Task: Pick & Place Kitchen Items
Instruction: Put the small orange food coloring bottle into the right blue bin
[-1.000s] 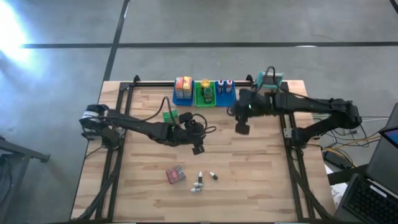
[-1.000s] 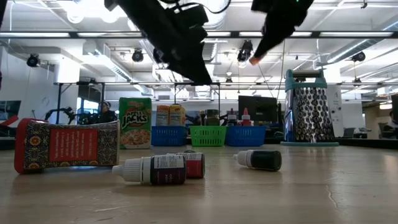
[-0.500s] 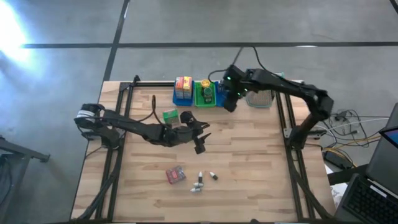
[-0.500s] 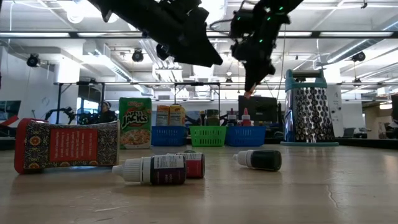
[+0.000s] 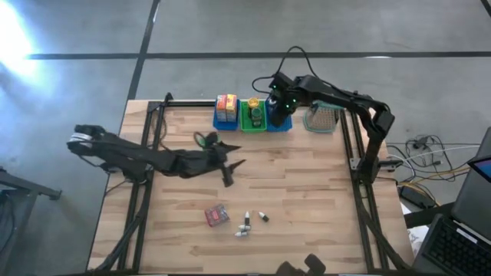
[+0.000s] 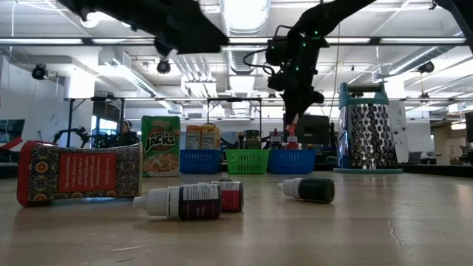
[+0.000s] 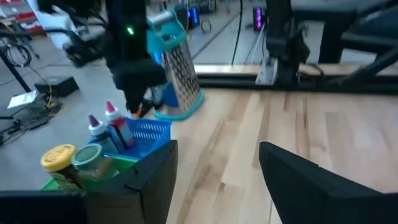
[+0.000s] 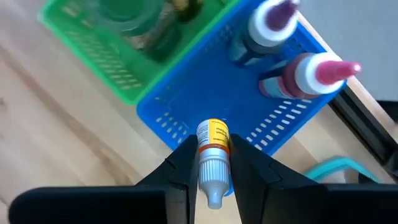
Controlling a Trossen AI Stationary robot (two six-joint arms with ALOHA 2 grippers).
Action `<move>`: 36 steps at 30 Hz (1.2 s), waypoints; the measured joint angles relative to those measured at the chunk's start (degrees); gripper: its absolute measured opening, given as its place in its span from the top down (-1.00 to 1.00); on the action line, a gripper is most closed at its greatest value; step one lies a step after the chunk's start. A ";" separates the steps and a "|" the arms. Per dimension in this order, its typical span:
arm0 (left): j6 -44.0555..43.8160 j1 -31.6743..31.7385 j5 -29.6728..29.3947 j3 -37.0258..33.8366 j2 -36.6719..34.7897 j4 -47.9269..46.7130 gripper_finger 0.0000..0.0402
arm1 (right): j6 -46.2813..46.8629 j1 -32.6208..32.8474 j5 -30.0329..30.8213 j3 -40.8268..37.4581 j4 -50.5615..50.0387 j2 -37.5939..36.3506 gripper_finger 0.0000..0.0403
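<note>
Clearly legible is "JACKS" on a green cereal box [image 6: 161, 145], seen in the low view beside a red packet [image 6: 80, 173] and small bottles [image 6: 182, 201] lying on the table [image 5: 307, 192]. A small yellow-labelled bottle [image 8: 213, 152] is clamped in the right gripper [image 8: 211, 163] above the blue bin [image 8: 217, 99] holding two capped bottles [image 8: 292, 74], next to a green bin [image 8: 112, 62] and a grater [image 6: 366, 127]. The left gripper [image 7: 217, 174] is held apart and empty above mid-table.

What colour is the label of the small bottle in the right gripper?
Yellow-orange, on a white small bottle pinched in the right gripper; the right wrist view shows it best.
</note>
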 joint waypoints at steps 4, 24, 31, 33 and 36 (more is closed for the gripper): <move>-0.03 0.00 0.03 -5.74 -6.46 4.16 -0.15 | 2.06 -1.12 -0.03 0.00 0.40 0.83 0.68; -2.45 0.00 0.73 -12.65 -15.25 6.15 -0.15 | 6.21 -4.18 -1.37 -0.09 2.87 8.87 0.67; -2.43 0.00 0.73 -12.63 -15.23 6.15 -0.15 | 6.44 -4.84 -1.40 -0.09 4.44 11.36 0.67; -2.45 0.00 0.73 -12.63 -15.23 6.15 -0.15 | 6.43 -4.93 -1.39 -0.09 4.75 11.86 0.67; -2.45 0.00 0.73 -12.63 -15.21 6.13 -0.15 | 6.43 -5.17 -1.37 -0.09 4.93 12.71 0.67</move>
